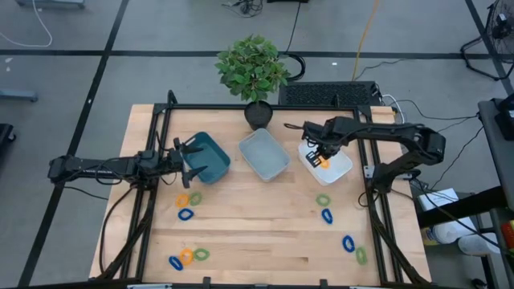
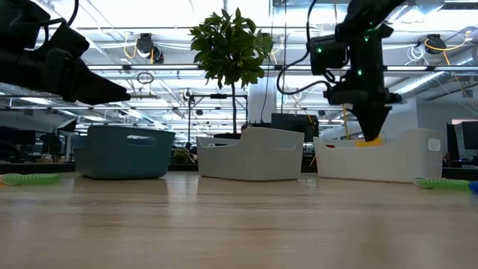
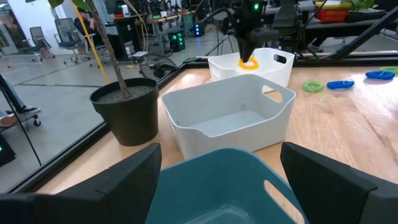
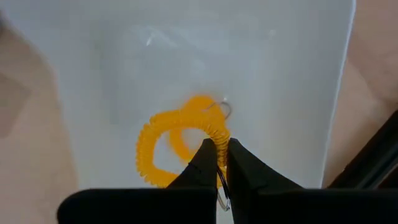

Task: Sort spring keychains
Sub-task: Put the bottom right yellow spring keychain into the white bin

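On the near counter, loose blue, green and orange keychains lie in small clusters left and right, still unsorted. Farther back, the left gripper waits with fingers apart over the teal bin. At the far right, the right gripper is clamped on an orange keychain, hanging just above the white bin. To finish well, it should lower the coil a little inside the walls, then part its fingers cleanly so the springy loop cannot bounce out.
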Robot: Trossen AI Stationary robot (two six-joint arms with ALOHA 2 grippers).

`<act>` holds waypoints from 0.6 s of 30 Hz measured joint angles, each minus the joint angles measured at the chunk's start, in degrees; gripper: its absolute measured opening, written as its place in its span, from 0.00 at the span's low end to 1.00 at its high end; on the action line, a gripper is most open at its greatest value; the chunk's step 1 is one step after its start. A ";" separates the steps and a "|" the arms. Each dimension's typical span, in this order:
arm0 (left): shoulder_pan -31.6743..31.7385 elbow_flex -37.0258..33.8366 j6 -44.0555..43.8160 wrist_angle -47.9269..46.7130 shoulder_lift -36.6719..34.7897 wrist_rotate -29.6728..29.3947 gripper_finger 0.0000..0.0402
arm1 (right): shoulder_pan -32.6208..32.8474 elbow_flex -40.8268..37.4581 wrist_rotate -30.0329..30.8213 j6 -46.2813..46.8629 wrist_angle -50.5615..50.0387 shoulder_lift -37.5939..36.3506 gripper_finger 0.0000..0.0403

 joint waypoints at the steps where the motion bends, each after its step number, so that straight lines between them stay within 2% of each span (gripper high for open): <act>1: 0.00 0.00 0.00 0.00 0.00 0.00 0.84 | -0.20 -0.82 0.40 -0.04 0.77 0.01 0.00; 18: 0.00 0.01 0.00 0.01 0.00 0.00 0.84 | -0.64 -10.22 1.14 0.24 11.21 -0.01 0.00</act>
